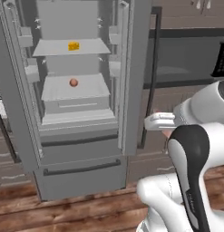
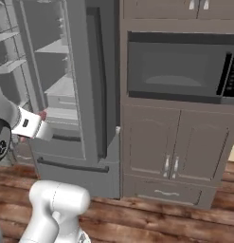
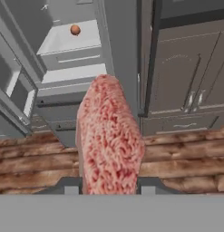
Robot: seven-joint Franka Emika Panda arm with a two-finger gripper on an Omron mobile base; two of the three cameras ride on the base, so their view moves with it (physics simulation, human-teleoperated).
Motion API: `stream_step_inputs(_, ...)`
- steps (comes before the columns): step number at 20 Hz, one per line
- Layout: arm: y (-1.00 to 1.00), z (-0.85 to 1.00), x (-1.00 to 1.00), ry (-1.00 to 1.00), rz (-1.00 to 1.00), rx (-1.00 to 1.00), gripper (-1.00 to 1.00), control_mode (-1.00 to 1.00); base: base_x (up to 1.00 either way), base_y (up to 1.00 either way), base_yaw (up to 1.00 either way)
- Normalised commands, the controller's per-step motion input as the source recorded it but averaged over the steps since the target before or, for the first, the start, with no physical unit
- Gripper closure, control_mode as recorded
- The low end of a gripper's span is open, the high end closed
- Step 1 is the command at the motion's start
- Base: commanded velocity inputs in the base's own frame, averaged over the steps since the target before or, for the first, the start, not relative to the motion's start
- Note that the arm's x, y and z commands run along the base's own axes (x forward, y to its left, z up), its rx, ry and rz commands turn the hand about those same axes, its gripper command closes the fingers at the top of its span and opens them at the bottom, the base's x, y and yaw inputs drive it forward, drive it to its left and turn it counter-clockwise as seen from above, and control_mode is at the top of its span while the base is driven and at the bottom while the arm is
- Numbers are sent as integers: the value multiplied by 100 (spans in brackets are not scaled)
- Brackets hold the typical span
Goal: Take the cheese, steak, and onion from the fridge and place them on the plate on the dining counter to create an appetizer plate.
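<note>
The fridge (image 1: 136,68) stands open, its pale shelves showing. On the upper shelf lies the yellow cheese (image 1: 73,45). One shelf below sits the round reddish-brown onion (image 1: 73,82), also visible in the hand view (image 3: 75,30). My gripper (image 3: 109,186) is shut on the pink steak (image 3: 109,140), which stands up between the fingertips. The hand (image 1: 159,121) hovers outside the fridge, right of its open right door (image 2: 80,71), above the floor. A sliver of steak (image 2: 42,114) pokes past the gripper (image 2: 35,126). The plate and the dining counter are out of view.
A dark built-in microwave (image 2: 175,69) sits right of the fridge, above brown cabinet doors (image 2: 175,142) and a drawer. The fridge's lower freezer drawer (image 1: 81,174) is shut. Wooden floor (image 1: 63,213) runs in front. Open fridge doors flank the shelves on both sides.
</note>
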Motion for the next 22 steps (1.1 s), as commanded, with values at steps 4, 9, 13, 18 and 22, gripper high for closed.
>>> stream_step_inputs(4, 0, 0, 0, 0, 0, 0, 100, 100, 0, -100, 0)
stream_step_inputs(9, 0, 0, 0, 0, 0, 0, 100, 100, 19, -100, 13)
stream_step_inputs(13, 0, 0, 0, 0, 0, 0, 100, 100, 32, -100, 44)
stream_step_inputs(18, 0, 0, 0, 0, 0, 0, 100, 100, 29, -87, 64)
stream_step_inputs(22, 0, 0, 0, 0, 0, 0, 100, 100, 18, -55, 80)
